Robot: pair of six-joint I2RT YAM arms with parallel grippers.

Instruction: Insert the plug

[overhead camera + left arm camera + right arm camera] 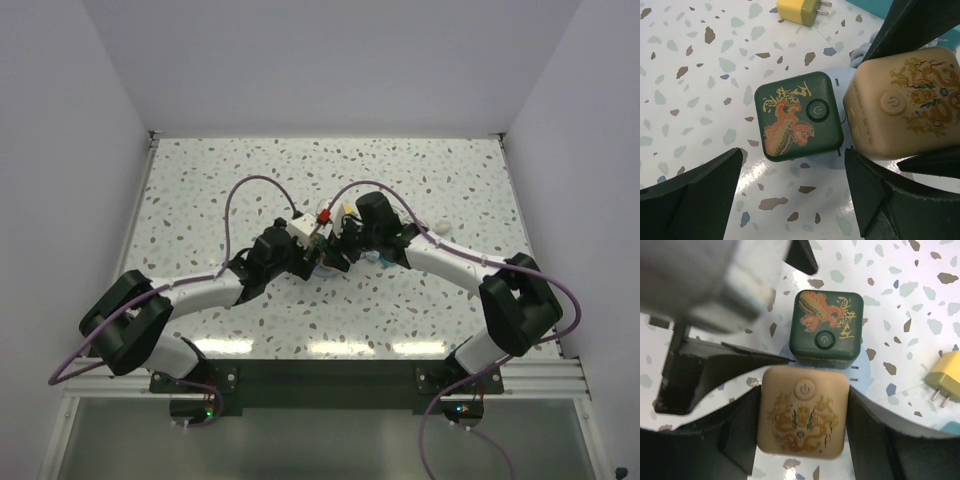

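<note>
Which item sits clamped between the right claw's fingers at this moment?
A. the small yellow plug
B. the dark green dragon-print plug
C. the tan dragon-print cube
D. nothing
C: in the right wrist view the right claw has a finger against each side of the tan cube, while the dark green plug sits outside the fingers and the yellow plug lies off to the side.

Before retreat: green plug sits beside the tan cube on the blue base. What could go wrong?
1. The open left hand has one finger close to a corner of the plug; lifting off could nudge it.
2. The plug sits close beside the tan cube that the right hand grips; moving that cube may tilt the plug.
</note>
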